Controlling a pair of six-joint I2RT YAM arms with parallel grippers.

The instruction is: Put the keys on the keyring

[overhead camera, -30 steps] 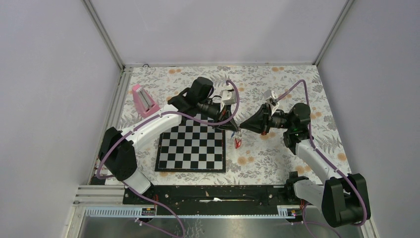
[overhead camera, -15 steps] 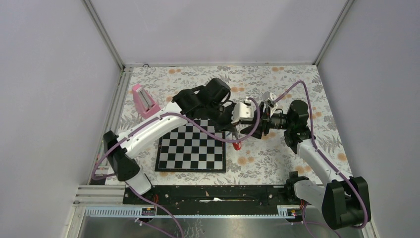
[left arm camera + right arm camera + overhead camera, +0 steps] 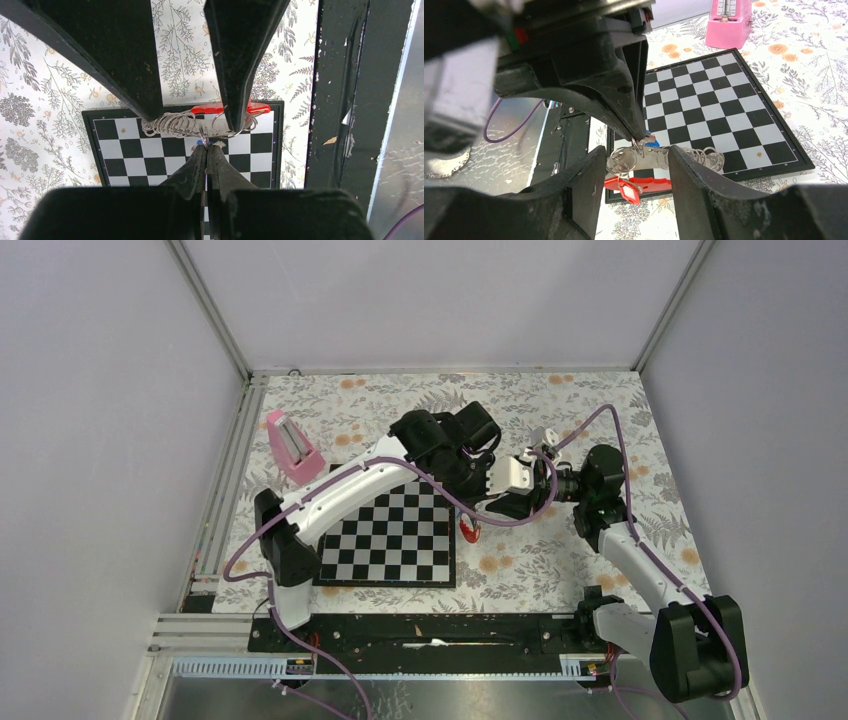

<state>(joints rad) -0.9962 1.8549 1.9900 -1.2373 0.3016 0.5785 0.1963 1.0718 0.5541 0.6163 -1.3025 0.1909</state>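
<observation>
The left gripper [image 3: 205, 150] is shut on the keyring [image 3: 175, 124], the right gripper [image 3: 636, 152] half open around it; the pinch may slip, dropping the red key [image 3: 626, 187]

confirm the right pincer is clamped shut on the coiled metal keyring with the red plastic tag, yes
No: the right pincer stands open, fingers either side of the coiled metal keyring with the red plastic tag; the right wrist view shows it.

Soft, even light fills the overhead view; shadows on the desk [image 3: 600, 405] are faint. In both wrist views the nearest fingers [image 3: 574, 200] look dark and blurred.
</observation>
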